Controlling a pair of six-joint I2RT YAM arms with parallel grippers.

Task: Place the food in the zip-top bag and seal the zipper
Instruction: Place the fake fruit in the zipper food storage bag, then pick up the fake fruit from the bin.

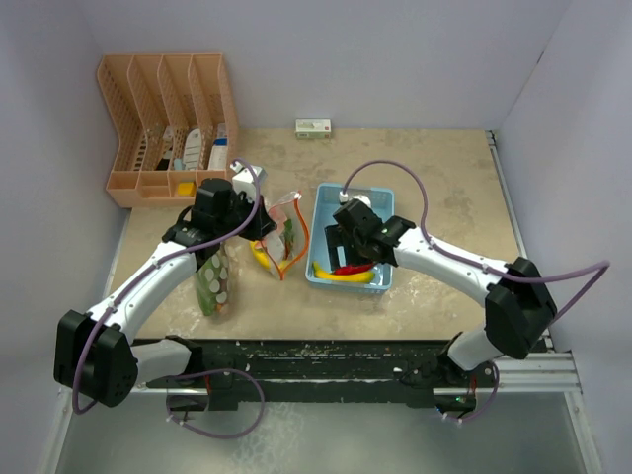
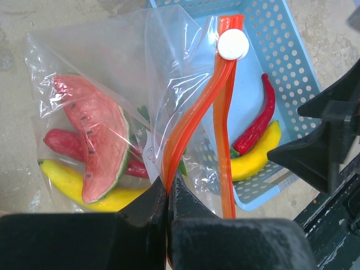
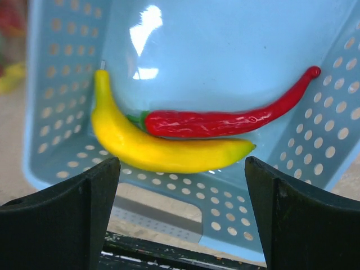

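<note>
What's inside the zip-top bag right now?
A watermelon slice, a red chilli and a yellow banana show through the bag. A green bit peeks from behind the slice; the rest is covered.

My table [image 1: 449,193] has a beige mottled top; plain pale walls [image 1: 395,59] stand on three sides, an orange rack [image 1: 166,104] in the far-left corner.

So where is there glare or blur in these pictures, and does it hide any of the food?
Right wrist: white glare patches on the blue basket floor, none on the banana or red chilli, both sharp; far left edge blurred. Left wrist: sheen on the zip-top bag wrinkles, watermelon slice readable. Top external: even light, soft shadows.
</note>
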